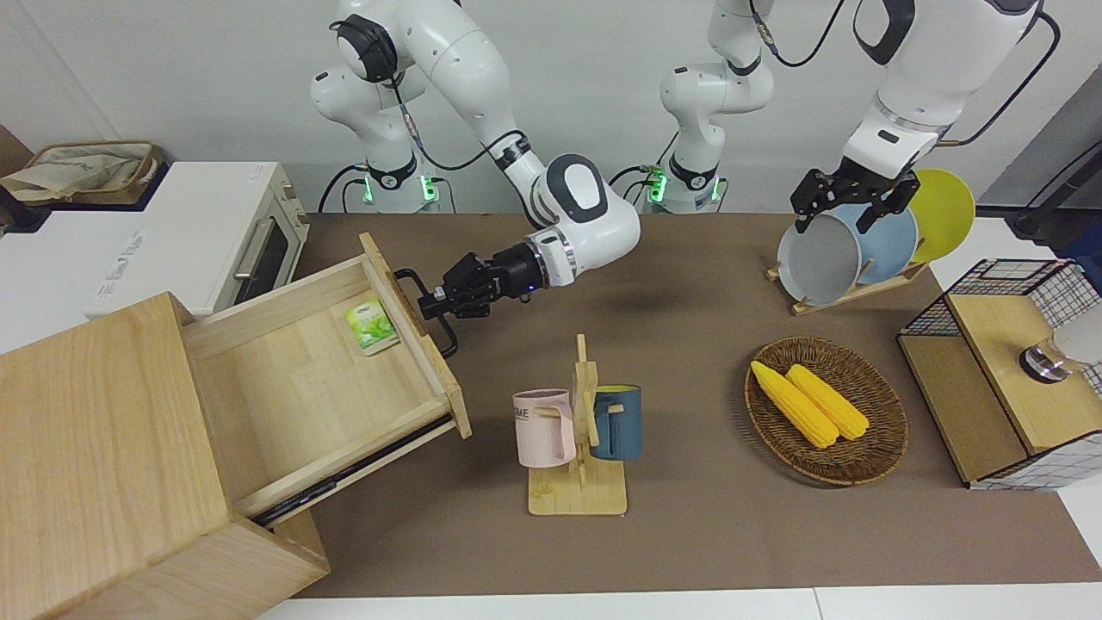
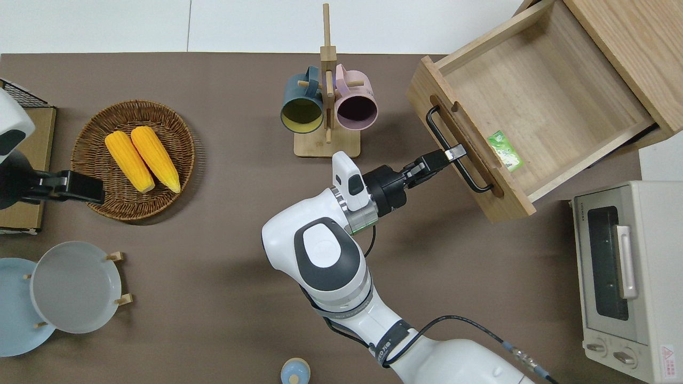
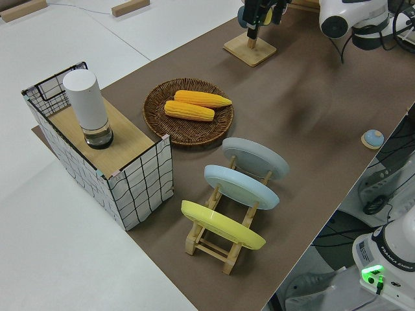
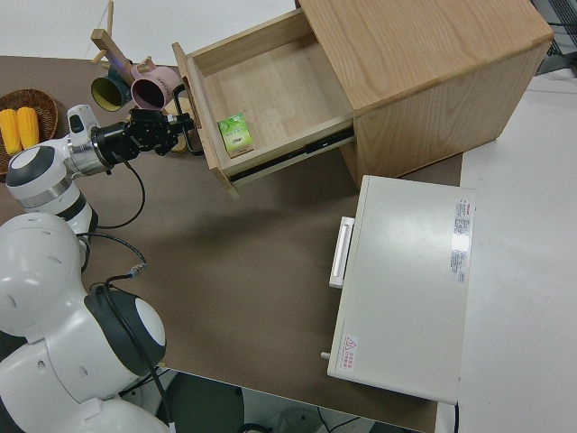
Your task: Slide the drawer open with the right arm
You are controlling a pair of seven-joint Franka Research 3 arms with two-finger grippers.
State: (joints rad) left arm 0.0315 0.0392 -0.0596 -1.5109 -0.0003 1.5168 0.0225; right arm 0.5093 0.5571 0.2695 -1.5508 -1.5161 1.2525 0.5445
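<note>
At the right arm's end of the table the drawer [image 2: 533, 101] stands pulled far out of its box [image 1: 95, 448], a green packet [image 2: 506, 151] inside against the front board. Its black handle [image 2: 453, 152] runs along that board, and my right gripper [image 2: 445, 156] meets it crosswise, fingers clenched on the bar near the middle. I judge any further pull must go straight away from the box, passing the mug rack [image 2: 326, 106] on my side of it. My left arm is parked.

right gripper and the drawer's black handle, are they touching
Touching. In the overhead view the right gripper has its fingers closed on the bar of the black loop handle on the drawer, with no gap visible.
</note>
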